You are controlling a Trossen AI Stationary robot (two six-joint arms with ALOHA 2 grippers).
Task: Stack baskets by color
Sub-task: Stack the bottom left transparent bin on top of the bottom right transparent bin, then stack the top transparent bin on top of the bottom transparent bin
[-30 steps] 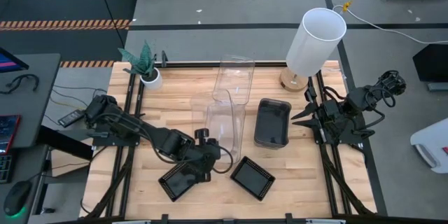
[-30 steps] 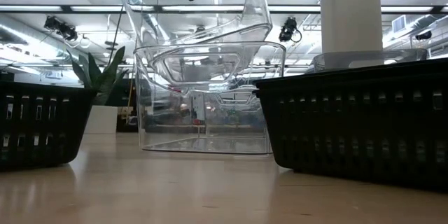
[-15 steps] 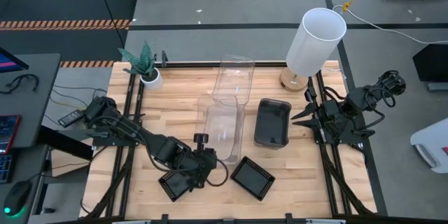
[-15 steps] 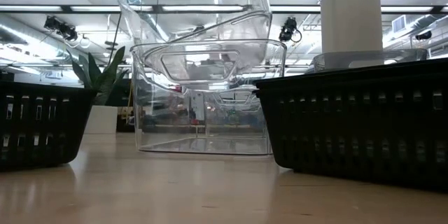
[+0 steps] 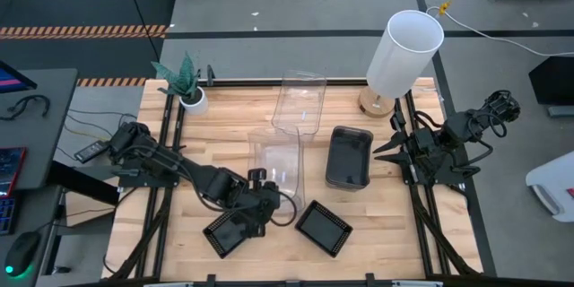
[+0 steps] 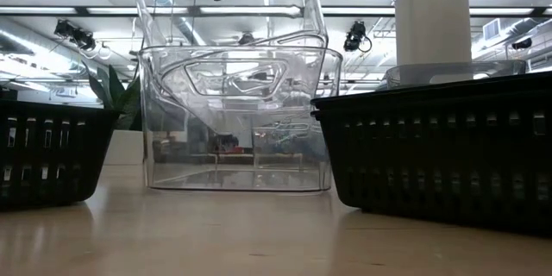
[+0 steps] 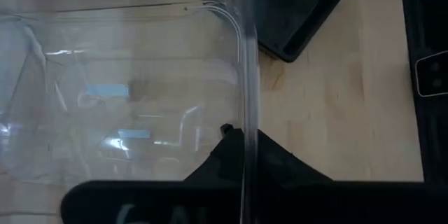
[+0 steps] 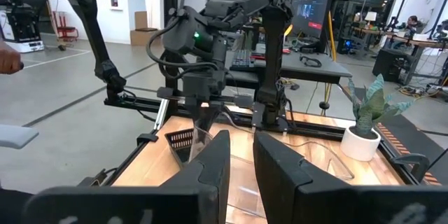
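My left gripper [image 5: 265, 185] is shut on a clear basket [image 5: 276, 154], which stands tilted with its lower part inside a second clear basket [image 6: 237, 129] resting on the table. A third clear basket [image 5: 299, 100] lies farther back. A smoky grey basket [image 5: 350, 157] sits to the right of the pair. Two black baskets [image 5: 233, 230] [image 5: 324, 227] rest near the front edge, one of them under my left gripper. My right gripper [image 5: 392, 148] waits open at the right edge, above the table. My left gripper holds the upper clear basket by the rim of its near end wall [image 7: 245, 112]. One finger is inside the basket and one is outside. The fingers slant down from the near left side. The basket tilts below them, its bottom sunk into the clear basket on the table.
A white lamp shade [image 5: 405, 49] stands at the back right and a small white plant pot [image 5: 191, 99] at the back left. Bare wood [image 5: 386, 215] shows at the front right.
The held clear basket has swung from leaning toward the right into line with the clear basket on the table, and has sunk deeper into it. The lower clear basket has slid a little toward the table's left edge. My left gripper has stayed shut on the rim.
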